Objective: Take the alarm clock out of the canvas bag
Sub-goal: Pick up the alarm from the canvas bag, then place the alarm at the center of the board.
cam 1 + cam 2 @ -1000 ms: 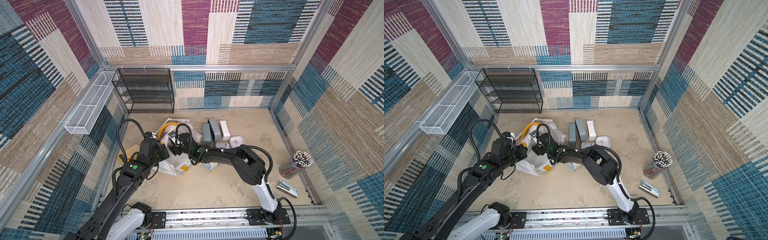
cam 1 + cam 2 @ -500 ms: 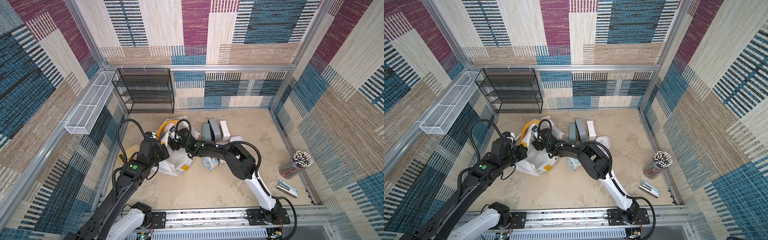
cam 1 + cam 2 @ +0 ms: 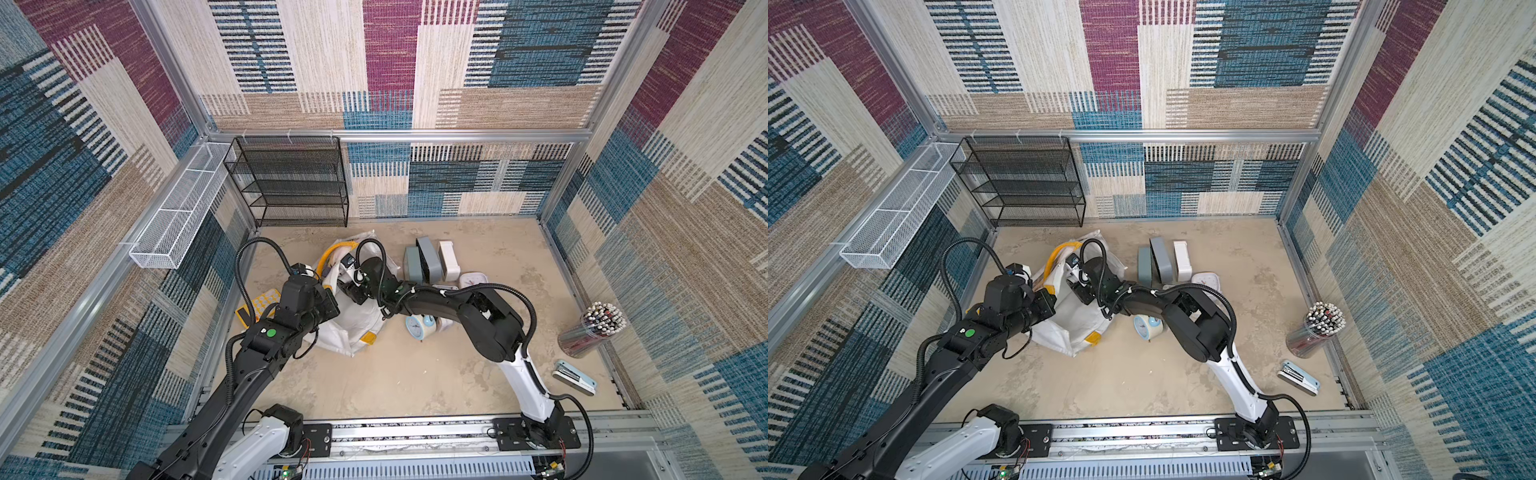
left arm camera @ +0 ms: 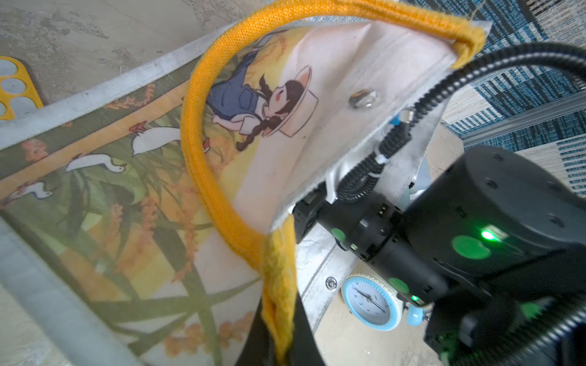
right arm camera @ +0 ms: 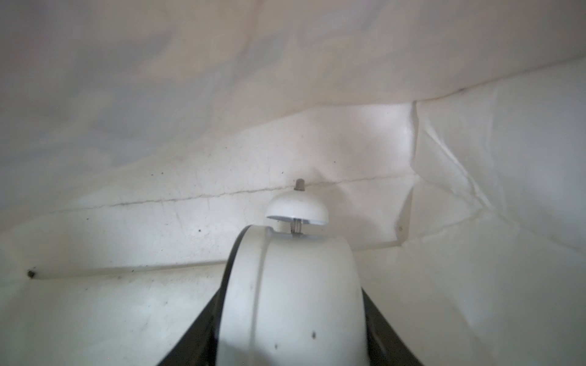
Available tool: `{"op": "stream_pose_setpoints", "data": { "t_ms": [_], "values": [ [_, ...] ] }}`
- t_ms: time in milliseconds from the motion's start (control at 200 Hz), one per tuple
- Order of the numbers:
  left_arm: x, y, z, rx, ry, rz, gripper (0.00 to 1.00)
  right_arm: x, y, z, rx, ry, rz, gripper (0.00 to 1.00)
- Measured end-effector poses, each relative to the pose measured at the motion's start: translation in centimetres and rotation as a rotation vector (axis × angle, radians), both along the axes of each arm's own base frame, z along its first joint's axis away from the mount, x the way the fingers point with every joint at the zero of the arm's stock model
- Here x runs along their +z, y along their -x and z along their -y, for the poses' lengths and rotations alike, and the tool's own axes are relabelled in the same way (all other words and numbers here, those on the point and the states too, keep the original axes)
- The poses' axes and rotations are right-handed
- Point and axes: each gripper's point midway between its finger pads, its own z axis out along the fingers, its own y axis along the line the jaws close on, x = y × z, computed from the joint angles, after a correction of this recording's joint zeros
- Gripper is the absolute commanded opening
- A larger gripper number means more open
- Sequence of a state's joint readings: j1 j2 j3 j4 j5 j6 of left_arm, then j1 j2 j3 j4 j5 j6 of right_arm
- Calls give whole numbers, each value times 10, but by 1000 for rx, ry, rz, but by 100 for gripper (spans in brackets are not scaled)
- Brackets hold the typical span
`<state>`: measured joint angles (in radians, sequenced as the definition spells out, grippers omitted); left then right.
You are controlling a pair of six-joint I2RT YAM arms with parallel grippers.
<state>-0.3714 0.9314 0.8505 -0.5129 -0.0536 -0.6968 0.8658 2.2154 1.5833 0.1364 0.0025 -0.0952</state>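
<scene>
Lying deep inside the canvas bag (image 3: 356,328), which is slumping left of center in both top views, a white alarm clock (image 5: 295,279) is sitting between the jaws of the right gripper (image 5: 291,320). Its black fingers (image 5: 203,326) are pressing on either side of the clock's body at the bottom of the right wrist view. The left gripper (image 4: 279,339) is pinching the bag's yellow strap handle (image 4: 190,142), jaws narrow on the fabric. A blue alarm clock (image 3: 417,327) is standing on the table (image 3: 395,386), just right of the bag.
</scene>
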Motion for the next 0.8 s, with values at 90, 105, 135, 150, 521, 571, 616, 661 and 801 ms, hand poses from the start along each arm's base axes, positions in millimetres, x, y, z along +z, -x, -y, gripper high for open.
{"op": "stream_pose_setpoints", "data": {
  "t_ms": [90,105,135,150,521,571,616,661,801],
  "values": [
    [1,-1,-3,13,-13,-3,0,17,9,8,-10,-2,14,24],
    [0,-1,-3,15,-16,-5,0,20,10,10,-14,-3,19,24],
    [0,-1,-5,20,-21,-10,0,27,13,12,-19,-7,28,24],
    [1,-1,-5,22,-24,-11,0,30,15,13,-18,-8,30,24],
    [12,-27,-57,186,-84,-47,0,107,57,58,-37,-53,150,24],
    [12,-32,-68,216,-72,-54,0,118,59,68,-57,-64,177,24],
    [13,-36,-76,232,-46,-63,0,126,61,75,-68,-65,201,24],
    [13,-41,-83,248,-19,-70,0,133,62,82,-82,-67,226,24],
    [20,-55,-94,256,52,-73,0,143,61,99,-131,-42,299,24]
  ]
}}
